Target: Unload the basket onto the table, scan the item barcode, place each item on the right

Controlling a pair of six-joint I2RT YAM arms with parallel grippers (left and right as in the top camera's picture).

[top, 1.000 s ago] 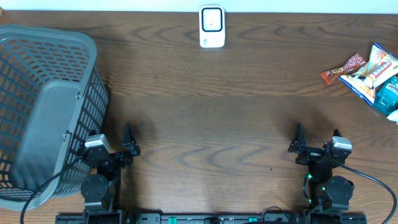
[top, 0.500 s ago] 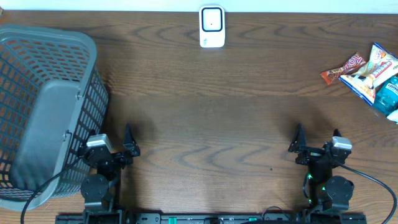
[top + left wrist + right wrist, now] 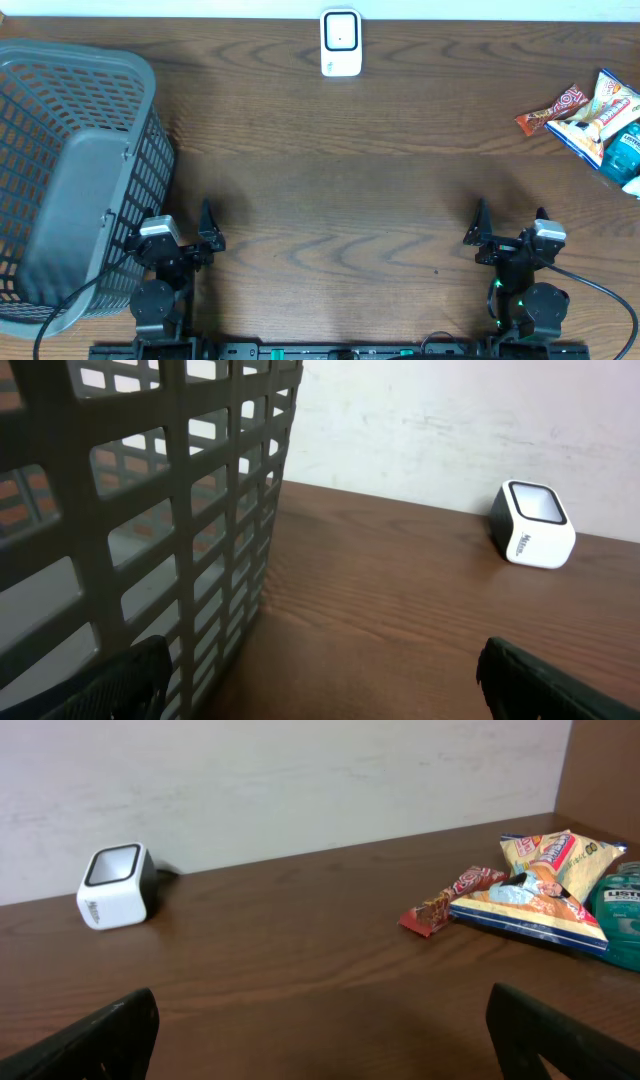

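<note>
Nothing moved; L gripper & R gripper open, empty.

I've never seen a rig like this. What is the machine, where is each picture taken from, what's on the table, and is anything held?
Two robot arms sit at the table's near edge. One picture looks down from above. The other two come from a camera on each wrist, with dark fingers in the bottom corners. There is a grey basket at left, a white scanner at the far edge, and snack packets and a teal bottle at right. The left gripper and right gripper are open and hold nothing.
</note>
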